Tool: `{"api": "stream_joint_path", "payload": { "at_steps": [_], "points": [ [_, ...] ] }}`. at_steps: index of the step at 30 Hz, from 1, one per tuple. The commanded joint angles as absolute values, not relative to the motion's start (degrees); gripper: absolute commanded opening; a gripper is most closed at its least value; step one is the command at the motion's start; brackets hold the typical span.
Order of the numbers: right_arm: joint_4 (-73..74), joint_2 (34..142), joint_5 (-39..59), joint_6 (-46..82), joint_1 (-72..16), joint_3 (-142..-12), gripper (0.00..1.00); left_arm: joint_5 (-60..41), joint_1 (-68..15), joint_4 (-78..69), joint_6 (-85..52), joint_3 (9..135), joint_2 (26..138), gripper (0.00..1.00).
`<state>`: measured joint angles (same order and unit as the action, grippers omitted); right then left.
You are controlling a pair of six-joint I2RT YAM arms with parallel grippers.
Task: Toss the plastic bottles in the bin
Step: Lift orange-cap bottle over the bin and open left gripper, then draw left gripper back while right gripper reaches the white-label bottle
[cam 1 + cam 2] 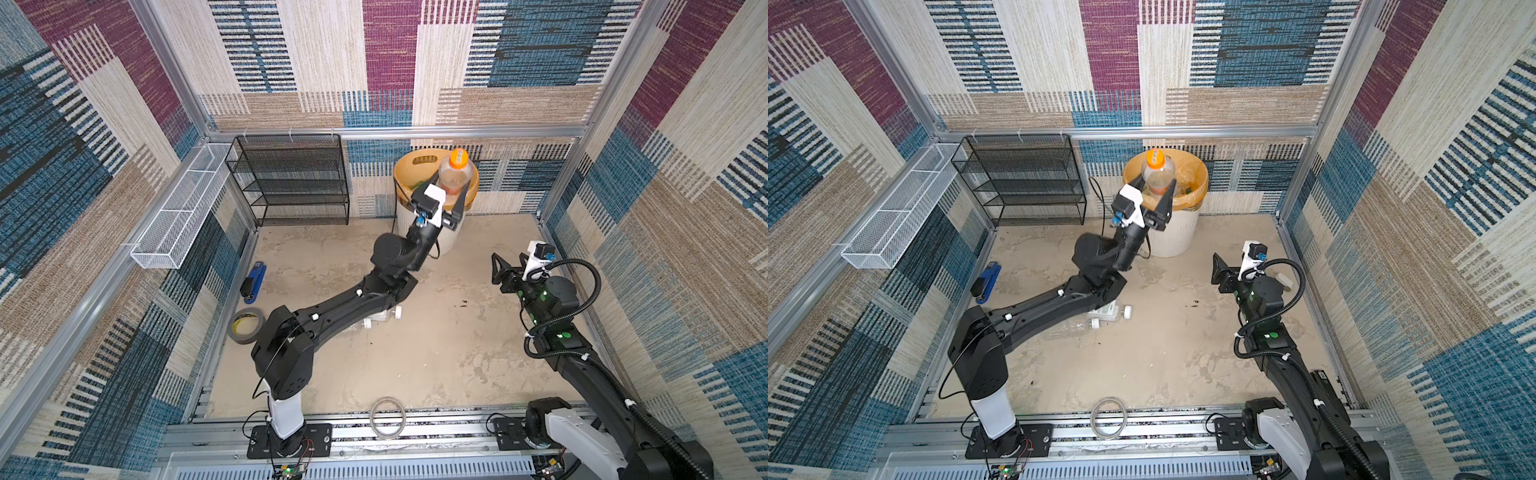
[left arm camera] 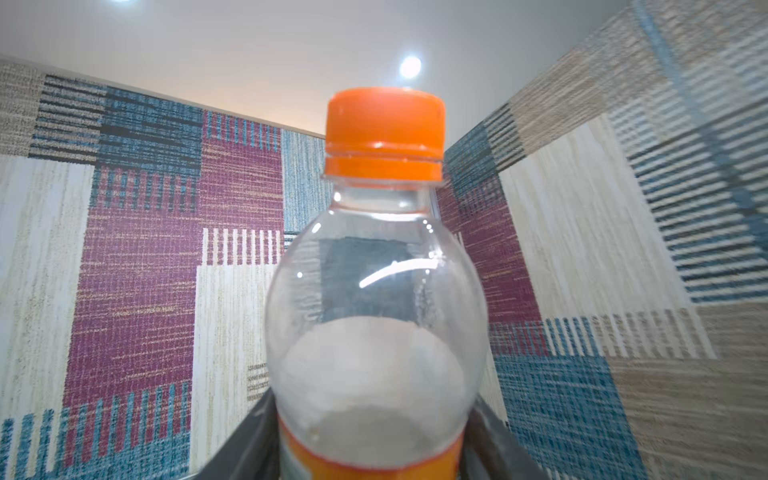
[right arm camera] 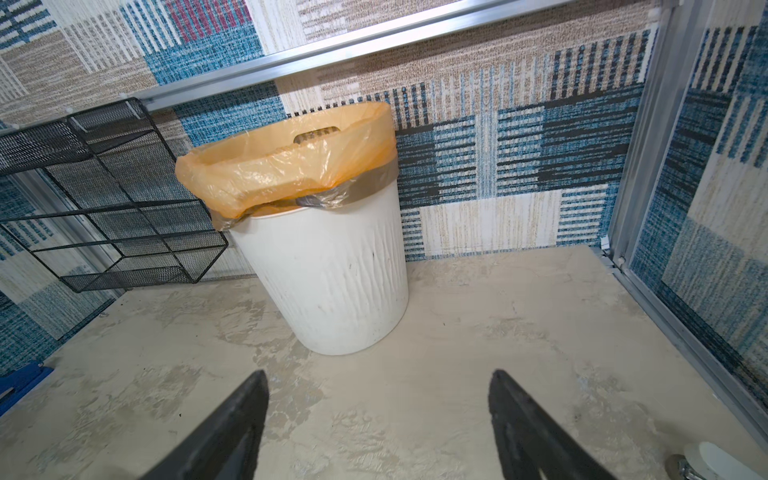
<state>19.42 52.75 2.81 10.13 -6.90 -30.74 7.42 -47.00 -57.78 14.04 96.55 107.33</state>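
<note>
Starting at the front edge, a clear ring [image 1: 372, 415] lies on the table [image 1: 436, 353] between the two arm bases. Moving in on the right, the right gripper [image 3: 378, 376] hangs low over bare tabletop, jaws spread wide, nothing between them, facing the bin [image 3: 332, 270]. Over on the left, a grey tape roll [image 1: 237, 335] and a blue stapler [image 1: 252, 282] sit by the side rail. Clear bottles [image 1: 1106, 312] with white caps lie on their sides, half tucked under the left arm. Follow that arm up and away: the left gripper [image 1: 1154, 188] is raised at the bin's near rim. And there's the orange-capped bottle [image 1: 454, 172], upright between the fingers [image 2: 239, 453], showing against the bin's open mouth in both top views. Its clear shoulder and orange label fill the left wrist view. The fingers flank it on both sides, but whether they are squeezing or slack, I can't tell. The bin itself, white and ribbed with an orange-yellow bag over its rim, stands at the back wall. Left of it stands a black mesh rack [image 1: 295, 178], and a white wire basket [image 1: 178, 208] hangs along the side rail.
</note>
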Motion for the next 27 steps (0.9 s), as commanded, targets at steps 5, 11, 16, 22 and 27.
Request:
{"api": "stream_joint_path", "payload": {
  "at_steps": [5,11,16,22,27],
  "points": [
    [21.0,52.1,10.0,11.9,-6.9,-30.2,0.87,-0.4,-37.7,7.2,-8.8,149.2,130.3,0.86],
    [17.8,47.4,9.7,10.8,-7.0,-30.3,0.87,-1.5,-37.0,7.0,-9.6,145.9,128.6,0.99],
    [17.3,46.9,9.9,11.1,-7.0,-29.9,0.87,-1.0,-37.0,0.1,-7.8,133.7,120.2,0.99],
    [14.3,49.4,12.1,10.0,-7.3,-31.3,0.85,-0.8,-36.8,0.1,-2.8,119.8,110.1,1.00],
    [7.6,53.5,13.9,4.7,-10.1,-34.7,0.84,-0.5,-34.1,3.2,-1.0,102.1,98.2,1.00]
  ]
}}
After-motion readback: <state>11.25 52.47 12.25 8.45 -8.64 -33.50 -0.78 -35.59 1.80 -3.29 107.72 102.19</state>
